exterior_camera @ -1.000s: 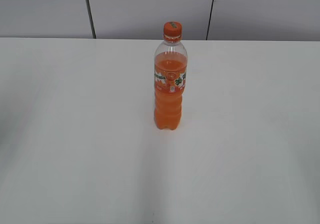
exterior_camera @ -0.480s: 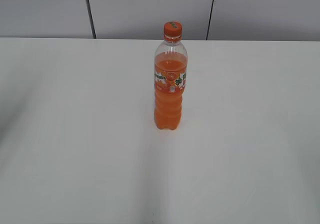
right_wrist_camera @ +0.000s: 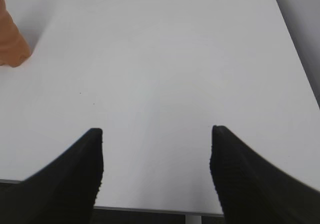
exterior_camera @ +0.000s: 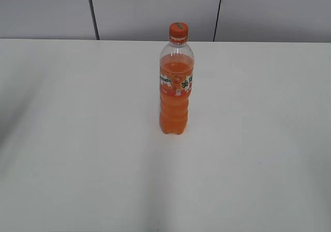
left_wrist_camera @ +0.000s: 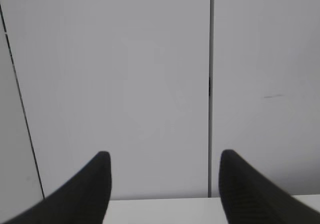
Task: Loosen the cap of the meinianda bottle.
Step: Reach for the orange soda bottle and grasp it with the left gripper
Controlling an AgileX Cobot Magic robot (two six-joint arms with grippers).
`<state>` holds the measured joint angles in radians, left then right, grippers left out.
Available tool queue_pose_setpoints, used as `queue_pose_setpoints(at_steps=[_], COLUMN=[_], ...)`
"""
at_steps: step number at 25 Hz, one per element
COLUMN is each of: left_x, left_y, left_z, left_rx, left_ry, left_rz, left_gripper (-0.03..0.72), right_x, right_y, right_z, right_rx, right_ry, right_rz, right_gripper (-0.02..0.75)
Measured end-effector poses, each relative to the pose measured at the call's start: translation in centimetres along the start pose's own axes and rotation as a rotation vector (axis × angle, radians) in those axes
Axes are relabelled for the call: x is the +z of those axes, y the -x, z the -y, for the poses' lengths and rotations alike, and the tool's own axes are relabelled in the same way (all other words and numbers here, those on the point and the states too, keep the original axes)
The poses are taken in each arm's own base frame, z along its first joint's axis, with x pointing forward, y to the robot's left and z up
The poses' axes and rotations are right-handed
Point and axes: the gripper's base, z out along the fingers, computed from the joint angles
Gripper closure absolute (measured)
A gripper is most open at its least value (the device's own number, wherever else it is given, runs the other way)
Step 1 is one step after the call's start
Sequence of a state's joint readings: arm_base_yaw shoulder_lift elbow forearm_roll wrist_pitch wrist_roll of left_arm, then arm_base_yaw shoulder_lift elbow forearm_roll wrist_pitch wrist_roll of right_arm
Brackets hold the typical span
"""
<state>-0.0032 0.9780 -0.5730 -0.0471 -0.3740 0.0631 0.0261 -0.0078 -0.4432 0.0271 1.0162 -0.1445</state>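
Note:
The meinianda bottle (exterior_camera: 176,89) stands upright on the white table (exterior_camera: 77,139), a little behind the middle. It is clear plastic with orange soda and a label band. The orange cap (exterior_camera: 178,31) sits on its top. No gripper shows in the exterior view. My left gripper (left_wrist_camera: 162,159) is open and empty, facing the grey wall above the table's far edge. My right gripper (right_wrist_camera: 155,134) is open and empty over bare table. The bottle's orange base (right_wrist_camera: 11,41) shows at the far left edge of the right wrist view.
A grey panelled wall (exterior_camera: 155,9) with dark seams stands behind the table. The table's edge (right_wrist_camera: 165,210) runs just under my right gripper in the right wrist view.

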Motion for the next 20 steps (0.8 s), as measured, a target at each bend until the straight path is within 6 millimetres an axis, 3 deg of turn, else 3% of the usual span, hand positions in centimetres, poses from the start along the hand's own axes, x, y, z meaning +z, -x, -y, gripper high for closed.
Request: queue_pose_setpoints(at_steps=[20], left_x=[5.7], left_y=[-7.4], left_z=[0.2], left_rx=[0.009], left_ry=[0.002], left_rz=[-0.187], left_gripper=[0.312], right_x=[0.0], right_y=[0.0], right_z=[0.0], right_rx=[-0.002], right_ry=[-0.004], right_rz=[-0.001], right_gripper=[0.234])
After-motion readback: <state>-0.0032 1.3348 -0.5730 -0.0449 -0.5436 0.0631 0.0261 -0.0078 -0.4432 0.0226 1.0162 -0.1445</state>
